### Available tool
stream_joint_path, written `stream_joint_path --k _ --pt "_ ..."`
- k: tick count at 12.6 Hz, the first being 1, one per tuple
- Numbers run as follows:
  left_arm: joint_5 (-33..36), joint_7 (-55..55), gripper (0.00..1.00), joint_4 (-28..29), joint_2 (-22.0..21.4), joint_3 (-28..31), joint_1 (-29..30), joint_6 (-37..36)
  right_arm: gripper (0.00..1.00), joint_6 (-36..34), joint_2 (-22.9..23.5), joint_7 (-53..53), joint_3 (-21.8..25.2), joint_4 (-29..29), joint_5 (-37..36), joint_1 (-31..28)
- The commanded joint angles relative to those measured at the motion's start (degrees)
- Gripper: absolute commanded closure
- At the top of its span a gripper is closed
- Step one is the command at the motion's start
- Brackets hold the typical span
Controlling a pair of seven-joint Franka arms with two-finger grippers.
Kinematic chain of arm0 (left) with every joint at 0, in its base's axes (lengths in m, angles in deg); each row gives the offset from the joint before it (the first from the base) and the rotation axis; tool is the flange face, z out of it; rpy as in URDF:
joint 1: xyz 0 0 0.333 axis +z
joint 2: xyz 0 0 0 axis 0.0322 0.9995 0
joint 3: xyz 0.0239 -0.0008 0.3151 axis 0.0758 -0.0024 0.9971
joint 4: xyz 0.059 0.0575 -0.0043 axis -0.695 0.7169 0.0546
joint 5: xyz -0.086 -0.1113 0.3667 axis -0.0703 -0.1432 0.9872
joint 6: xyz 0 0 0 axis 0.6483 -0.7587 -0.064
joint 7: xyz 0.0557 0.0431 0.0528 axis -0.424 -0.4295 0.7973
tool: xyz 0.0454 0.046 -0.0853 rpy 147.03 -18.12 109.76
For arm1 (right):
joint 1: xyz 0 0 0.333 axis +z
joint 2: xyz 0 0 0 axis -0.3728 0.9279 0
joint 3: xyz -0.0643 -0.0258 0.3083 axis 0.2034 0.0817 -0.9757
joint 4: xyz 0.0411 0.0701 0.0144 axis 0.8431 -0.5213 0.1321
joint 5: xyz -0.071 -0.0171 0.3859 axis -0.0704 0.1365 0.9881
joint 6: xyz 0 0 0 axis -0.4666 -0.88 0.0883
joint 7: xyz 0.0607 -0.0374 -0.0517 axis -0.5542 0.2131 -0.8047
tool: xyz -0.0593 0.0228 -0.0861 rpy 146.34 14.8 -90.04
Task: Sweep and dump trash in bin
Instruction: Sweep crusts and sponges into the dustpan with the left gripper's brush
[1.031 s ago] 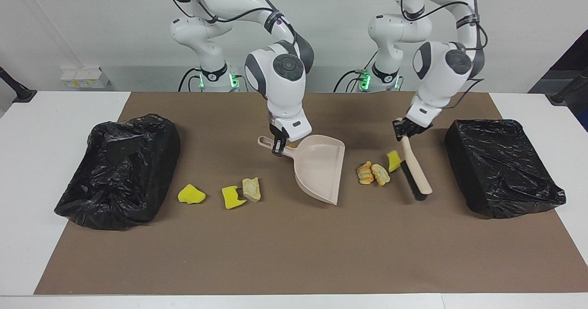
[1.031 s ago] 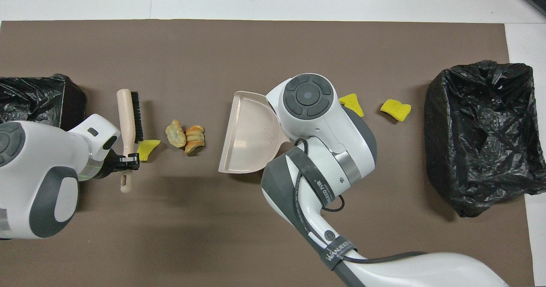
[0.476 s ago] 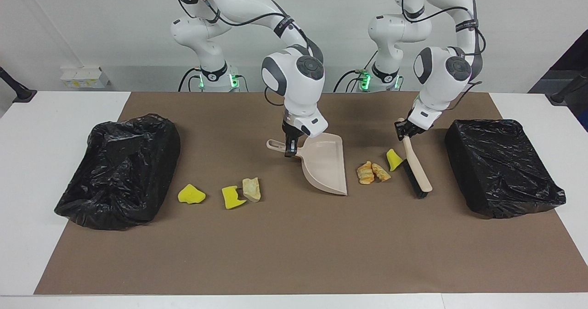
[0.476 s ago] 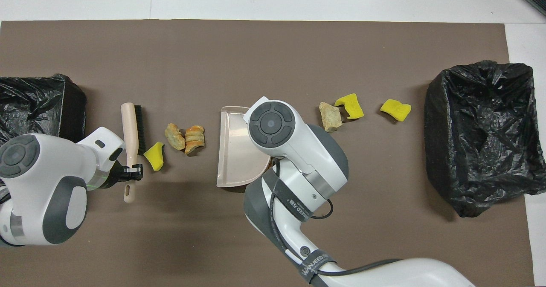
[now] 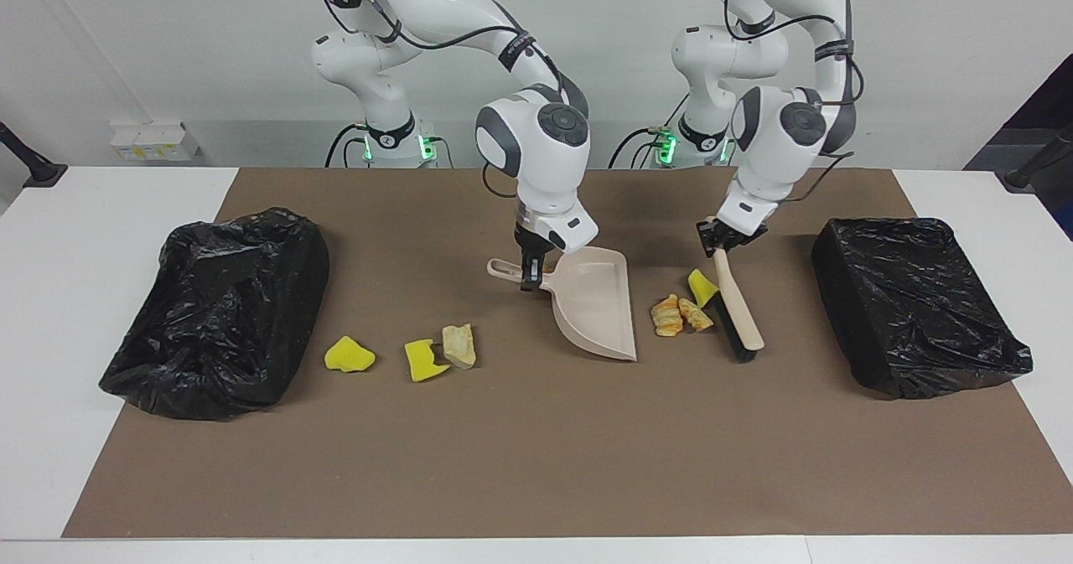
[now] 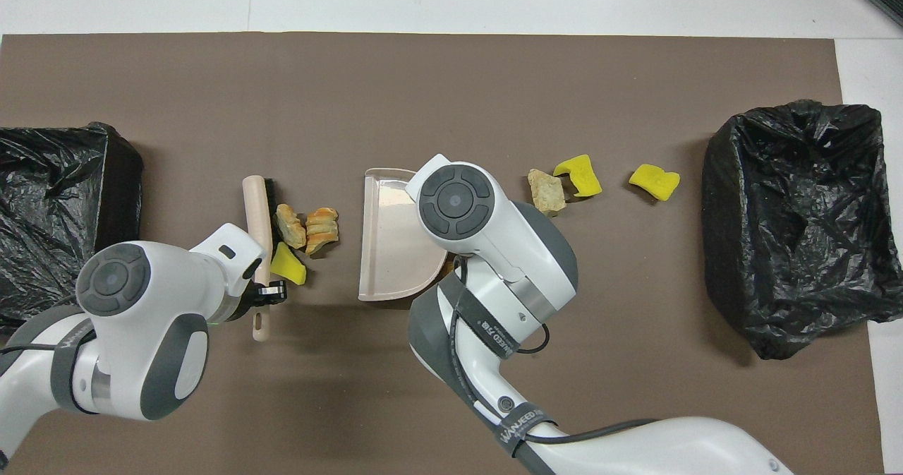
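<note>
The left gripper (image 5: pixel 723 238) is clamped on the handle of the brush (image 5: pixel 738 304), and the brush head rests on the brown mat (image 5: pixel 536 447) with its black bristles turned toward the dustpan. The bristles touch a cluster of 3 pieces of trash: a yellow sponge scrap (image 5: pixel 699 287) nearest the handle and 2 orange-brown bread-like chunks (image 5: pixel 677 316) just beside it. In the overhead view the same scrap (image 6: pixel 289 265) sits against the brush (image 6: pixel 258 214), with the chunks (image 6: pixel 309 226) between the brush and the dustpan (image 6: pixel 391 242).

The right gripper (image 5: pixel 528 275) is closed on the handle of the beige dustpan (image 5: pixel 591 304), which stands near the middle of the mat with its open mouth facing the cluster. The chunks lie close to that mouth but apart from it.

3 more pieces of trash lie toward the right arm's end of the table: a tan chunk (image 5: pixel 459 345) touching a yellow scrap (image 5: pixel 423 360), and a separate yellow lump (image 5: pixel 349 354) closer to the bin. That bin (image 5: pixel 220 308), lined with a black bag, sits at the right arm's end of the mat. A second black-bagged bin (image 5: pixel 914 300) sits at the left arm's end, near the brush but not touching it.
</note>
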Motion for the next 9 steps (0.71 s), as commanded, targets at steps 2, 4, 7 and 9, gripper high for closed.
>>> stream_joint_path --k 2,4,7,9 --pt "-0.71 3.30 1.00 0.05 2.36 0.58 -5.91 3.57 1.00 2.67 0.43 -0.30 -0.52 -0.49 -1.14 -0.81" --pt "-4.90 3.13 1.00 -0.65 2.36 0.58 -9.86 3.48 1.00 3.55 0.70 0.05 -0.52 -0.49 -1.14 -0.90" --pt "-10.62 3.13 1.00 -2.41 2.44 0.58 -15.85 2.70 1.00 3.82 0.79 0.14 -0.52 -0.49 -1.05 -0.99" --pt "-12.39 3.13 1.00 -4.95 1.57 0.58 -15.51 0.51 1.00 3.99 0.96 -0.03 -0.52 -0.49 -1.05 -1.68"
